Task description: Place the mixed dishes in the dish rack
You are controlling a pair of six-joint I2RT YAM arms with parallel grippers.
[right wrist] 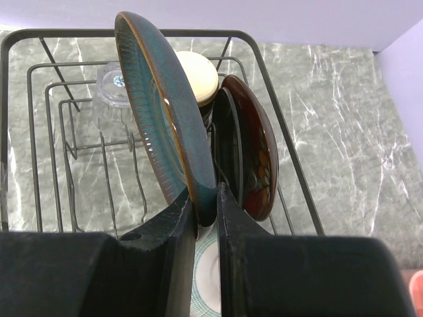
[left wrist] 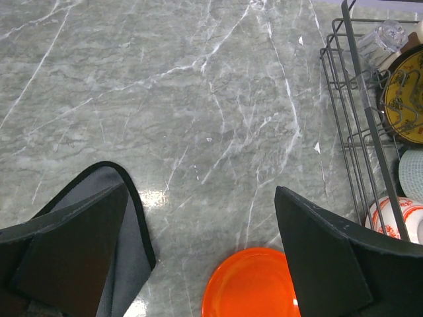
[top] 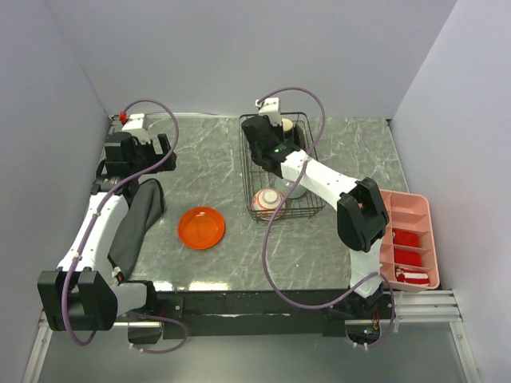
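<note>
The right gripper (right wrist: 205, 201) pinches the lower rim of the teal plate (right wrist: 162, 112), which stands on edge inside the dish rack (right wrist: 132, 32) at the overhead view's upper centre, just beside a dark red-brown floral plate (right wrist: 254, 152). The left gripper (left wrist: 200, 191) hangs spread wide above the table (left wrist: 165, 79), with an orange plate (left wrist: 248, 287) at the frame's bottom edge.

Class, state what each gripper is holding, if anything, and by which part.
Right gripper: the teal plate, pinched at its lower rim, standing on edge. Left gripper: nothing.
</note>
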